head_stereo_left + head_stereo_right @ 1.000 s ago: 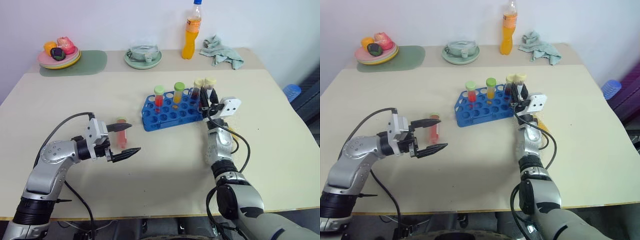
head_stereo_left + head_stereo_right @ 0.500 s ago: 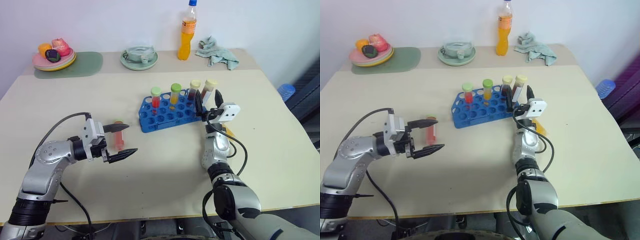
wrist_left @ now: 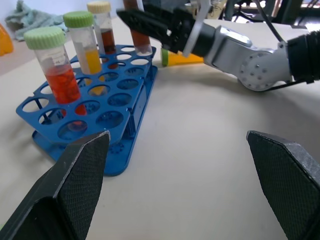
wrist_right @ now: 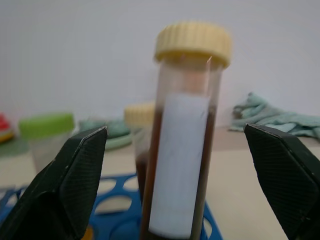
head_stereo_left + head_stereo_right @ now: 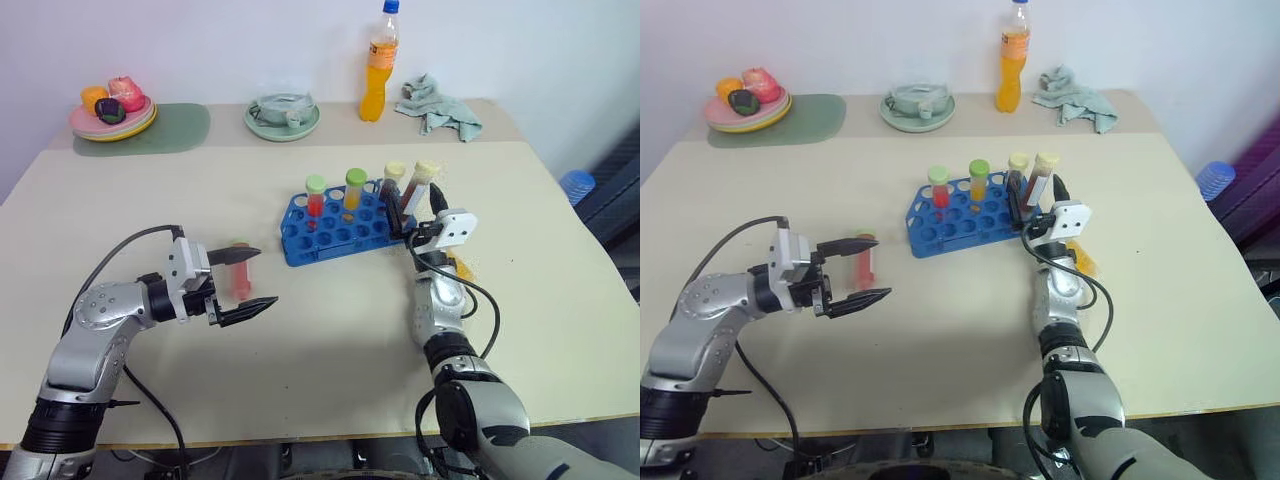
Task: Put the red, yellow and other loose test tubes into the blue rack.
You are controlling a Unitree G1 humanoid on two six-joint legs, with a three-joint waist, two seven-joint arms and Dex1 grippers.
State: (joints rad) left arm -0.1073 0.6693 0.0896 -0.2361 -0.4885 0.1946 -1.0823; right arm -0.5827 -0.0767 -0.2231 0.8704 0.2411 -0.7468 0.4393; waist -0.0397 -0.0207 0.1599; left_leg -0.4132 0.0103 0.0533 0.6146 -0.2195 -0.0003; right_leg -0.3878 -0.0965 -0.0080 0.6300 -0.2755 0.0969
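Between the right gripper's (image 5: pixel 417 213) spread jaws stands a brown-filled tube w/ yellow cap (image 4: pixel 186 135), already seated in the blue rack (image 5: pixel 335 232); jaws released, not touching it. Rack holds four tubes: green-cap red (image 5: pixel 316 197), green-cap orange (image 5: pixel 355 189), and two yellow-cap brown ones at the end nearest the right jaws. Judged roughly two-thirds done. Left to do: a green-capped red tube (image 5: pixel 240 270) lying on the counter (image 5: pixel 300 330), seen between the left gripper's (image 5: pixel 246 279) jaws, which are wide apart w/ nothing held. An orange-yellow item (image 5: pixel 461 266) lies just beside the right wrist; can't tell if it's a tube.
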